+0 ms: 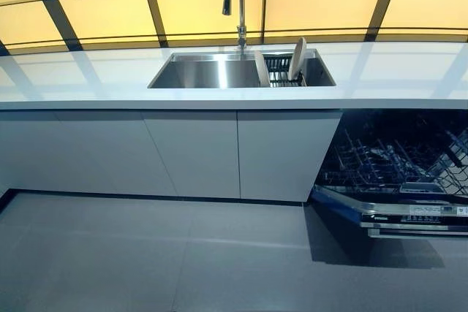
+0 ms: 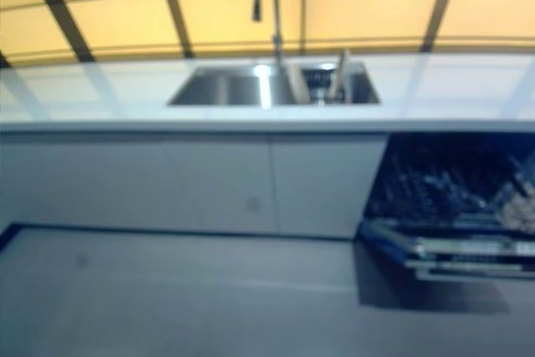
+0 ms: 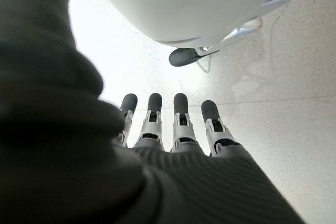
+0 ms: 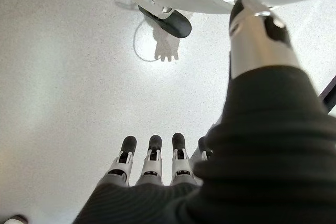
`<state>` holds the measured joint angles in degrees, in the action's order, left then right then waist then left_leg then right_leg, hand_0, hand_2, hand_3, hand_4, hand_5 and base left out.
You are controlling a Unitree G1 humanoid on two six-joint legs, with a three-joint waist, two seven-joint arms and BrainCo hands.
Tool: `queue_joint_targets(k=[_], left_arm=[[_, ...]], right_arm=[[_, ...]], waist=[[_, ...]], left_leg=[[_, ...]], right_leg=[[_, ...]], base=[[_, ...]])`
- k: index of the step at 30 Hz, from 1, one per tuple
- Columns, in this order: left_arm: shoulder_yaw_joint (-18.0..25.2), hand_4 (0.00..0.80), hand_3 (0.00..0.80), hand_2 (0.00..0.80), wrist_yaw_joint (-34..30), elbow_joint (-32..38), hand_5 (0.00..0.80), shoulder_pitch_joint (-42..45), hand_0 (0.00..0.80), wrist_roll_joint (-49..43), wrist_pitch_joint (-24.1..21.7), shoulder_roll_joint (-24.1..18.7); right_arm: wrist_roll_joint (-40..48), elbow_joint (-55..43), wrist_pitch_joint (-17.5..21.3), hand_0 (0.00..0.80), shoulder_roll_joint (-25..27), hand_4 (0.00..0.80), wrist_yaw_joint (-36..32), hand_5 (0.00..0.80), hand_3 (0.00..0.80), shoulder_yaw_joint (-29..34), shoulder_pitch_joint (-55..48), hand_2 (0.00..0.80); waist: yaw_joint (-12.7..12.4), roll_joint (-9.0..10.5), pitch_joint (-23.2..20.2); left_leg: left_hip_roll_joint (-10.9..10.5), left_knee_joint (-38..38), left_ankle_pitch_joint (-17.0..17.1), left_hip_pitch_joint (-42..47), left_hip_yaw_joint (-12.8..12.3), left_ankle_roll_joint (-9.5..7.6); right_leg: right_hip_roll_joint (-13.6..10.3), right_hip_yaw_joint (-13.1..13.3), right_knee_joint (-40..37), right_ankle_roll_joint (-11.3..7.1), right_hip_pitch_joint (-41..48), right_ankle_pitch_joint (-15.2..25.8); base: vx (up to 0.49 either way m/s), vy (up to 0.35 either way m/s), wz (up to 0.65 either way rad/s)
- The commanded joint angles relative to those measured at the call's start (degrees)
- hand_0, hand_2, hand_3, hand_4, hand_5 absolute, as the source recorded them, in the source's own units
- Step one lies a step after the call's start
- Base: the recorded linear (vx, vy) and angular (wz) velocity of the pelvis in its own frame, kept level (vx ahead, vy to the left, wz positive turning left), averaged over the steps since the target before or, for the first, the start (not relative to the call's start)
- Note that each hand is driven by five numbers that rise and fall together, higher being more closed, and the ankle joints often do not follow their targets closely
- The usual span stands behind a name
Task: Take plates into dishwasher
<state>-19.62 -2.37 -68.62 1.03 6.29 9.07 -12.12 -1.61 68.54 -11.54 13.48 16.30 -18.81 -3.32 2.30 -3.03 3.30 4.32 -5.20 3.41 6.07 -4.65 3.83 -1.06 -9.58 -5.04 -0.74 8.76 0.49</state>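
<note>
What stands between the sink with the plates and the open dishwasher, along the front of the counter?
In the left eye view, one plain white cabinet door fills the front between the sink, holding two plates, and the open dishwasher; the white countertop above is bare.

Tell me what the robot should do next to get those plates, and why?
Probably step closer to the sink first. Both plates stand on edge in the rack there, and the dishwasher is already open. The left robot hand and right robot hand hang open over the floor, holding nothing, far from the counter.
</note>
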Motion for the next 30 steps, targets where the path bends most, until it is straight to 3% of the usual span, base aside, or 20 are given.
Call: queue_joint_targets(k=[1,11,12,14,15,17,18,19,20,22,24,26,28,30], left_arm=[[-0.5,0.0,0.0,0.0,0.3,-2.7,0.0,-3.6,0.0,-2.1,1.2,0.3],[0.5,0.0,0.0,0.0,4.3,-3.5,0.0,-4.1,0.0,-1.3,3.0,-0.1],[1.0,0.0,0.0,0.0,4.5,-3.7,0.0,-4.1,0.0,-1.2,3.2,-0.1],[2.5,0.0,0.0,0.0,6.1,-4.3,0.0,-4.4,0.0,-1.3,2.9,0.0],[3.1,0.0,0.0,0.0,6.2,-4.6,0.0,-4.4,0.0,-1.1,2.9,0.0],[4.2,0.0,0.0,0.0,6.7,-5.0,0.0,-4.0,0.0,-0.1,3.2,0.1],[4.7,0.0,0.0,0.0,6.8,-5.3,0.0,-3.4,0.0,0.4,3.2,0.0],[5.0,0.0,0.0,0.0,6.7,-5.3,0.0,-3.1,0.0,0.3,3.0,-0.1],[5.8,0.0,0.0,0.0,6.1,-5.5,0.0,-1.9,0.0,0.0,3.0,-0.3],[5.7,0.0,0.0,0.0,5.8,-6.0,0.0,-0.9,0.0,0.6,3.7,-0.3],[6.0,0.0,0.0,0.0,5.3,-6.5,0.0,-0.2,0.0,0.4,4.7,-0.2],[6.2,0.0,0.0,0.0,4.8,-7.0,0.0,0.4,0.0,0.2,5.5,0.0],[7.4,0.0,0.0,0.0,4.3,-6.9,0.0,1.0,0.0,0.4,6.8,0.1],[7.9,0.0,0.0,0.0,4.4,-7.2,0.0,1.1,0.0,0.6,6.4,-0.1]], right_arm=[[-1.1,0.6,1.1,0.0,-0.9,0.0,-0.3,0.0,0.0,-1.4,5.5,0.0],[-2.0,0.8,0.1,0.0,-0.8,0.0,0.8,0.0,0.0,-1.9,6.6,0.0],[-1.6,0.8,0.1,0.0,-0.7,0.0,0.7,0.0,0.0,-1.9,6.8,0.0],[-1.6,1.2,0.4,0.0,-0.3,0.0,-0.3,0.0,0.0,-1.2,7.3,0.0],[-2.4,1.0,0.1,0.0,-0.2,0.0,-0.7,0.0,0.0,-1.3,7.4,0.0],[-3.3,1.3,-1.1,0.0,0.4,0.0,-1.5,0.0,0.0,-1.8,7.5,0.0],[-3.2,2.0,-1.2,0.0,0.7,0.0,-1.5,0.0,0.0,-1.9,7.5,0.0],[-3.4,2.2,-1.1,0.0,0.8,0.0,-1.6,0.0,0.0,-1.7,7.5,0.0],[-5.1,2.7,-0.7,0.0,1.1,0.0,-2.3,0.0,0.0,-1.0,7.5,0.0],[-5.2,3.0,-0.9,0.0,1.6,0.0,-2.7,0.0,0.0,-0.9,7.1,0.0],[-5.2,3.5,-0.9,0.0,2.1,0.0,-2.8,0.0,0.0,-0.5,6.6,0.0],[-5.7,3.6,-1.1,0.0,2.4,0.0,-3.1,0.0,0.0,0.0,6.1,0.0],[-6.8,4.7,-1.3,0.0,2.3,0.0,-3.2,0.0,0.0,0.2,6.1,0.0],[-6.5,5.4,-1.3,0.0,2.1,0.0,-2.7,0.0,0.0,0.8,6.1,0.0]], waist=[[-0.1,3.01,3.0],[-0.1,3.37,4.1],[-0.2,3.71,4.3],[-0.5,5.64,5.4],[-1.0,6.0,6.1],[-2.5,5.44,8.0],[-3.5,4.46,8.8],[-3.8,4.15,9.1],[-5.6,2.37,9.7],[-7.6,1.62,10.2],[-8.6,1.37,10.1],[-8.7,0.71,9.6],[-8.5,0.67,8.6],[-8.3,0.59,7.6]], left_leg=[[-4.5,0.3,-4.5,2.2,-1.2,-3.56],[-4.4,3.0,-5.2,1.6,-0.3,-3.86],[-4.4,5.2,-6.0,1.1,-0.7,-3.82],[-3.9,18.8,-8.0,-3.1,-2.8,-3.88],[-4.5,23.5,-7.2,-5.7,-2.1,-3.81],[-5.1,27.5,-2.1,-13.0,-1.3,-2.4],[-4.8,24.9,1.3,-15.1,-1.5,-1.35],[-4.5,23.7,2.4,-15.5,-1.6,-1.07],[-3.0,15.3,8.9,-19.1,-1.1,0.63],[-2.5,6.8,14.4,-21.9,1.5,2.29],[-1.9,3.1,15.2,-22.9,1.9,2.8],[-1.3,4.1,15.5,-23.2,1.3,2.81],[-1.5,3.6,11.5,-20.8,0.2,1.69],[-1.3,5.1,10.1,-19.2,-0.4,0.99]], right_leg=[[0.1,1.9,1.8,-2.83,-1.2,-0.7],[1.1,2.9,4.8,-1.25,-2.2,-2.6],[1.0,2.8,5.3,-0.89,-2.4,-2.8],[-0.7,1.4,7.3,0.55,-3.2,-2.9],[-0.9,1.2,8.0,1.07,-3.3,-2.9],[0.0,3.0,8.7,1.43,-2.2,-3.2],[1.1,3.9,8.7,1.28,-1.1,-3.7],[1.4,4.2,8.7,1.2,-0.5,-3.8],[3.0,5.8,7.9,0.85,2.2,-4.6],[3.5,8.9,7.7,0.76,6.0,-6.5],[3.4,10.7,8.7,0.69,8.2,-8.8],[3.3,11.6,10.3,0.77,9.6,-11.6],[1.8,12.1,11.4,-0.43,10.3,-12.1],[0.6,11.4,11.9,-0.97,11.1,-12.9]], base=[[0.0,0.0,0.0],[0.004,-0.043,0.01],[0.024,-0.111,0.06],[0.041,-0.149,0.12],[0.065,-0.106,0.24],[0.149,-0.028,0.1],[0.202,0.028,-0.27],[0.423,0.084,-0.51],[0.42,0.1,-0.31],[0.558,0.143,-0.3],[0.512,0.146,-0.34],[0.445,0.165,-0.5],[0.431,0.179,-0.54],[0.44,0.177,-0.55]])
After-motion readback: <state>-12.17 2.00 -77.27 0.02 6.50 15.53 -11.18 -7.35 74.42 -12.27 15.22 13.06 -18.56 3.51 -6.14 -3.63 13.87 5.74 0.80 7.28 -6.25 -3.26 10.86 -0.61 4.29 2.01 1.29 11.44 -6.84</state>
